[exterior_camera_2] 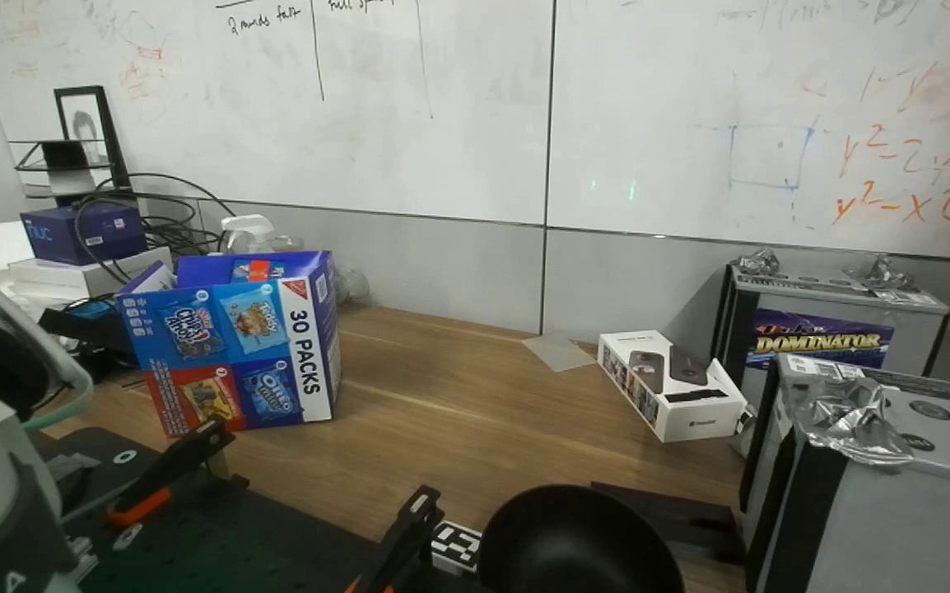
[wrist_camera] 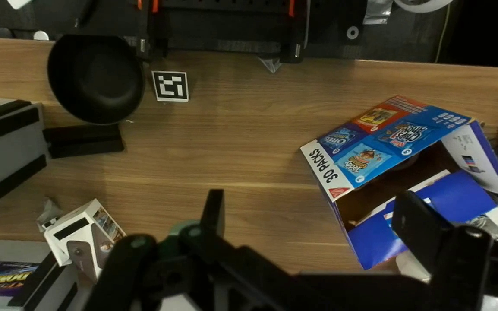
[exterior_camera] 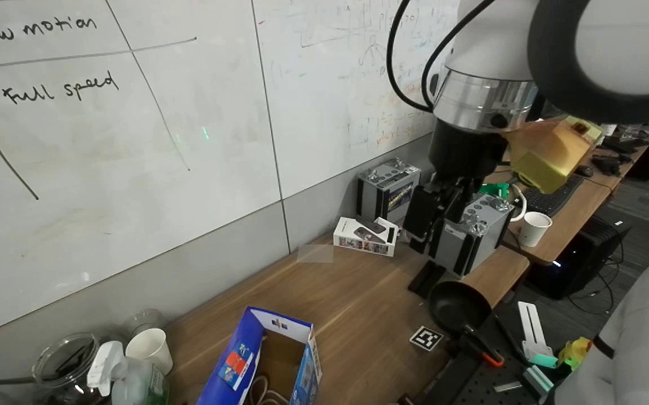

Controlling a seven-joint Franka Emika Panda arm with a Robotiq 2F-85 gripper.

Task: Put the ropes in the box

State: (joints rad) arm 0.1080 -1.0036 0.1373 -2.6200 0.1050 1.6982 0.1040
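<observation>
The box (exterior_camera: 233, 360) stands upright on the table with its top open, its blue flaps raised. Its printed snack-pack side (exterior_camera_2: 232, 354) faces the camera in an exterior view, and the wrist view shows the box (wrist_camera: 374, 138) from above at the right. Pale loops of the ropes (exterior_camera: 265, 388) lie inside the box in an exterior view; the box walls and frame edge hide the remainder, so I cannot count them. High above the table, to the side of the box, my gripper (wrist_camera: 312, 216) is open, its fingers wide apart with nothing between them. In an exterior view the gripper (exterior_camera: 423, 244) points down.
A black pan (wrist_camera: 96, 80), a marker tile (wrist_camera: 171, 86) and a white phone box (exterior_camera: 366, 236) sit on the table. Two grey battery-like units (exterior_camera_2: 833, 321) stand by the whiteboard wall. A spray bottle (exterior_camera: 133, 371) and paper cup (exterior_camera: 150, 349) are close to the box.
</observation>
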